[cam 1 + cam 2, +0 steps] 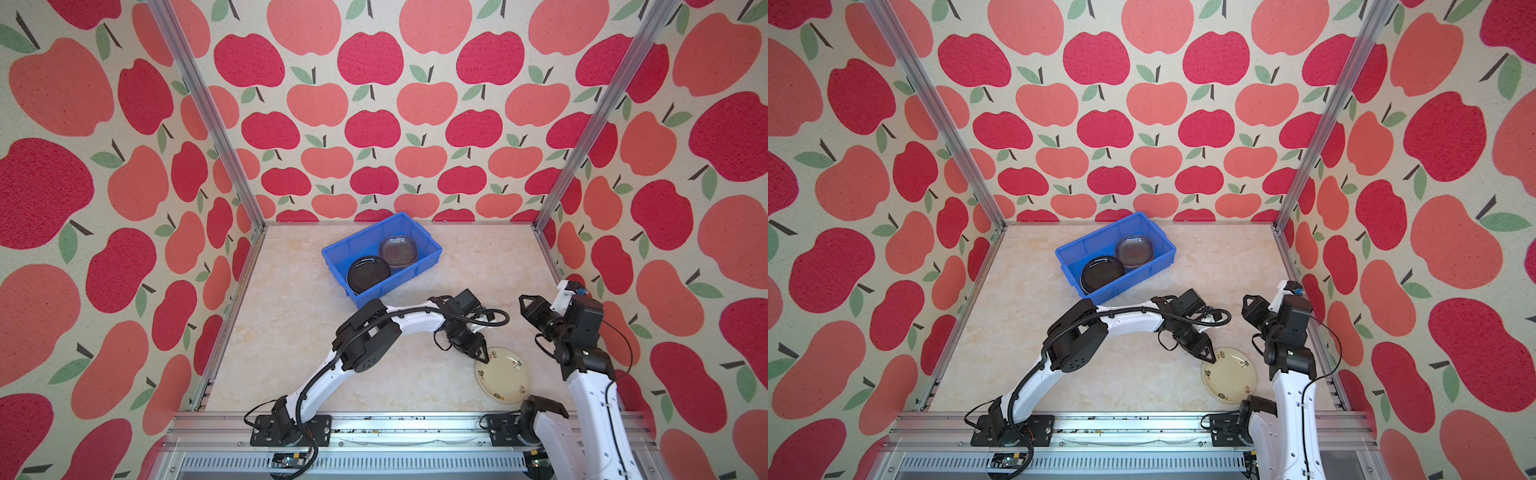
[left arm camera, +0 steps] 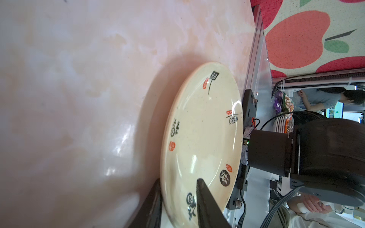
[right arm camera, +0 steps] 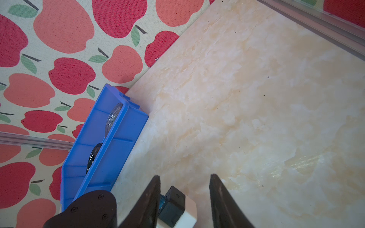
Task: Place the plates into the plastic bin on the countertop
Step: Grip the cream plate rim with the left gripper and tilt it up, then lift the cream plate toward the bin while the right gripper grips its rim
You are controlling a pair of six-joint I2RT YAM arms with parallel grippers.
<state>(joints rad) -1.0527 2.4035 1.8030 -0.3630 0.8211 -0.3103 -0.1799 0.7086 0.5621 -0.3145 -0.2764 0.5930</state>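
Where the marbled table (image 1: 291, 332) meets the back wall, the blue bin (image 1: 365, 232) sits skewed, one corner close to that wall. Two plates lie inside it with their edges meeting: a black plate (image 1: 368, 272) at the nearer end and a smoky glass plate (image 1: 398, 250) at the farther end. A cream plate (image 1: 505, 376) with dark and red marks rests on the table well apart from the bin, near the front rail and to the right in both top views. The left pincer (image 1: 484, 357) reaches across the middle to this plate's rim. In the left wrist view one finger (image 2: 154, 205) sits outside the edge, low by the table, and the other lies over the inner face, with the rim between them — whether they clamp it I cannot tell. The right pincer (image 3: 183, 177) hangs above bare table on the right, jaws parted and empty.
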